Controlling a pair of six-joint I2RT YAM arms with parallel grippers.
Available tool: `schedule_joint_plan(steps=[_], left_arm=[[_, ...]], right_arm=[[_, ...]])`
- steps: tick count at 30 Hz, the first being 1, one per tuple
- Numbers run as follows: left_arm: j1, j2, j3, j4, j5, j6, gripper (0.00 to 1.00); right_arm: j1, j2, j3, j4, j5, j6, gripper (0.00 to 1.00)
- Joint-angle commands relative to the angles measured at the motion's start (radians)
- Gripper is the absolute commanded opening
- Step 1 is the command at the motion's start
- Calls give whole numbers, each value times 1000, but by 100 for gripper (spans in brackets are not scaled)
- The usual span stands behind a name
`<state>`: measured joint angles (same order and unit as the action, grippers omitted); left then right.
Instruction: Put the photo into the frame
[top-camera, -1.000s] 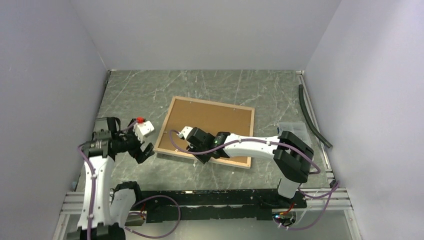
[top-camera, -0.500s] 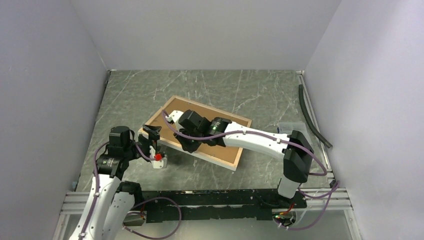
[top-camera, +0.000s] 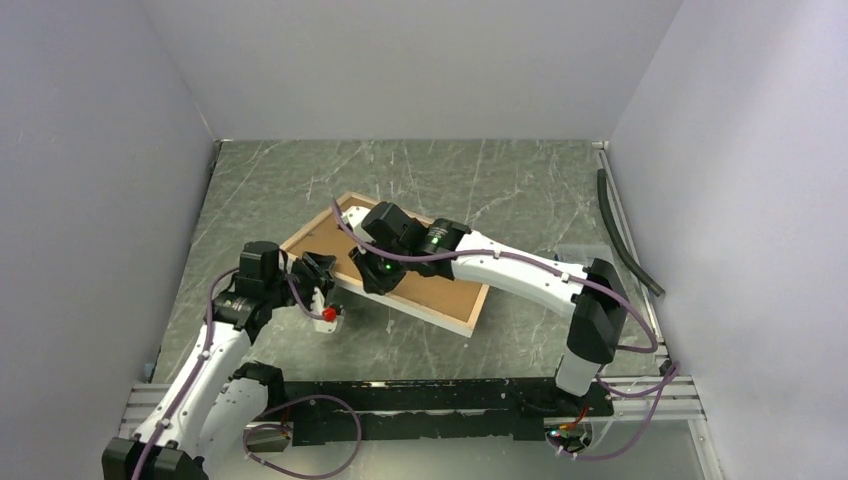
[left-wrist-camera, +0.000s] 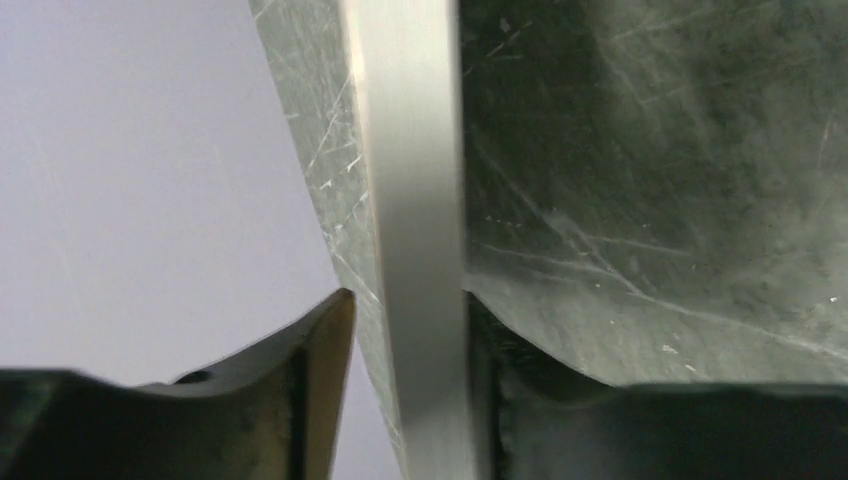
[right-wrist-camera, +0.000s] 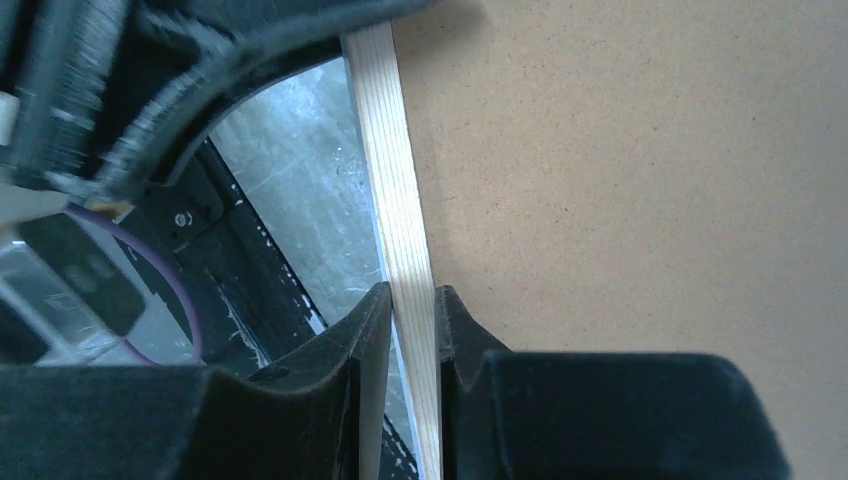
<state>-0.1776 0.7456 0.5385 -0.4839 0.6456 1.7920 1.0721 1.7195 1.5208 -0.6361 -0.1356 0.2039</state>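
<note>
Pale natural wood is showing all around the frame (top-camera: 432, 316), since it is being held back side up with its near edge raised well above the grey-green marbled table (top-camera: 300, 180), turned so its corners are pointing diagonally. It is a big, thin rectangle with a slim rail, and the right wrist view is picking up fine straight grain on that rail (right-wrist-camera: 400, 230). Inside the rail, the plain brown backing board (top-camera: 445, 295) is filling the whole opening; it is looking matte and slightly speckled, like pressed fibreboard. The table under the frame is looking polished and scratched up, with pale veins running through it.

The right gripper (top-camera: 368, 278) is reaching onto the frame's near-left edge, and up close its black fingers (right-wrist-camera: 350, 340) are pinching the wooden rail from both sides, so it is clamped on the frame. The left gripper (top-camera: 318, 272) is sitting at the same edge, closer to the frame's left corner. In its wrist view the frame's edge (left-wrist-camera: 415, 200) is running as a smooth pale strip between the fingers (left-wrist-camera: 320, 350). One finger is touching it, while the other is standing a little off, so those jaws are only straddling the edge rather than squeezing it. The frame is not lying flat.
</note>
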Motion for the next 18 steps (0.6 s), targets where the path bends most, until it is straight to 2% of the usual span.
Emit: schedule_joint_plan(steps=[1, 2, 4, 5, 6, 11, 18], left_arm=[[-39, 46, 57, 115, -46, -49, 33], [-49, 52, 78, 115, -51, -79, 23], [-62, 61, 128, 85, -55, -125, 14], [-67, 63, 151, 60, -53, -140, 13], [-70, 63, 171, 35, -49, -158, 12], [-74, 77, 282, -130, -27, -240, 10], [-75, 90, 364, -222, 7, -324, 10]], right_arm=[[-8, -68, 96, 1, -24, 12, 6], [-10, -77, 97, -6, -10, 5, 17], [-17, -98, 95, -20, 26, -11, 50], [-19, -111, 91, -26, 42, -29, 60], [-20, -125, 87, -35, 57, -52, 65], [-18, -188, 79, -122, 89, -173, 74], [3, -219, 31, -197, 102, -314, 76]])
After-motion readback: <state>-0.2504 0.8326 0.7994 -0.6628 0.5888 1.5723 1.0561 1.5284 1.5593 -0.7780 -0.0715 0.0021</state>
